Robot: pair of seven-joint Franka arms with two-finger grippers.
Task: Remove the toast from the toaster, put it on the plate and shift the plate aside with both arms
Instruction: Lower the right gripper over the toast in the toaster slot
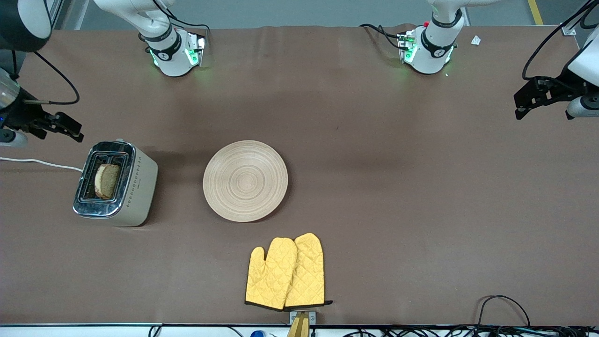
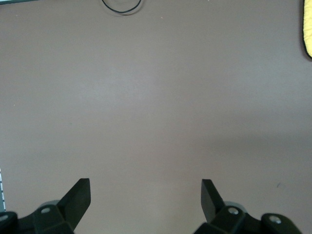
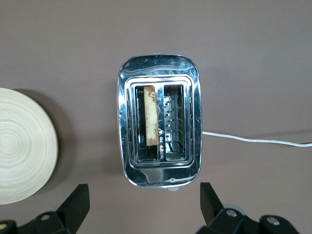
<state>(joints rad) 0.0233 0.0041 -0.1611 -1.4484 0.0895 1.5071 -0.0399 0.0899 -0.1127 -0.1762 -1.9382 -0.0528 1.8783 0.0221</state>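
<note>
The toast (image 1: pixel 106 181) stands upright in one slot of a cream and chrome toaster (image 1: pixel 135 187) at the right arm's end of the table. In the right wrist view the toast (image 3: pixel 151 122) shows edge-on in the toaster (image 3: pixel 158 78). The round beige wooden plate (image 1: pixel 245 180) lies bare at mid-table beside the toaster; its edge shows in the right wrist view (image 3: pixel 22 146). My right gripper (image 1: pixel 70 128) is open and empty, up over the table beside the toaster (image 3: pixel 144 200). My left gripper (image 1: pixel 518 106) is open and empty over bare table at the left arm's end (image 2: pixel 145 195).
Two yellow quilted mitts (image 1: pixel 286 271) lie nearer the front camera than the plate; a corner shows in the left wrist view (image 2: pixel 308 29). The toaster's white cord (image 1: pixel 37 162) runs off the table's end. A black cable loop (image 1: pixel 503 309) lies near the front edge.
</note>
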